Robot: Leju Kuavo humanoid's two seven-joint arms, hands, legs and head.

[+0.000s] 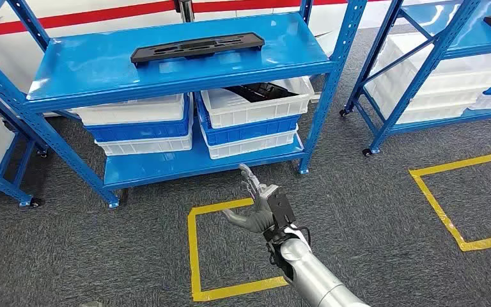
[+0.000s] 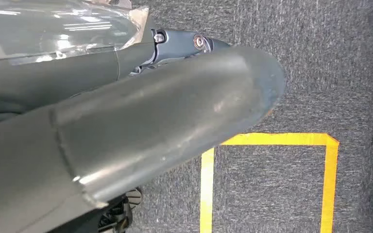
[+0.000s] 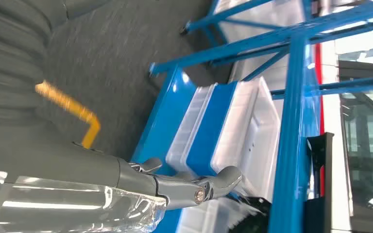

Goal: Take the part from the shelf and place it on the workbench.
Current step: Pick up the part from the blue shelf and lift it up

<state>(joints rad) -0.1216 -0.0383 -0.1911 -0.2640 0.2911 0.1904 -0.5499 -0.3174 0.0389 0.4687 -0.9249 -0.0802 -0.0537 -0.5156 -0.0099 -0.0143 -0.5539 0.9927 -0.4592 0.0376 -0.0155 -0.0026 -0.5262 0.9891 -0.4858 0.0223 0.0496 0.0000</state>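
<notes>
Fingers of the right hand (image 1: 260, 206) are spread and lightly curved, holding nothing — the hand hangs over the grey carpet, just above the far edge of the yellow floor square (image 1: 195, 252) and near the front of the blue shelf unit (image 1: 185, 83). In the right wrist view the fingers jut toward the stacked white and blue bins (image 3: 213, 131), with no object between them and the thumb.

The part (image 1: 197, 47) — a long, flat black moulding with cut-outs — lies on the top shelf, toward the far side of the deck. From the hand it sits farther away, higher and somewhat to the left; the whole lower tier of bins stands between the two. Its long axis runs left to right, roughly parallel to the shelf's front edge, with the right end tipped slightly farther back. A hand coming from the front would therefore meet it broadside, so a grasp across its narrow width looks like the natural approach, and the arm will have to rise well above the shelf lip before reaching in.

The right hand seems the nearer of the two. In the left wrist view a thick grey thumb (image 2: 175, 111) lies close to the lens over carpet and yellow tape; whether that hand's fingers are apart or curled I cannot tell. A similar black piece sits in the right-hand upper white bin (image 1: 256, 101).
</notes>
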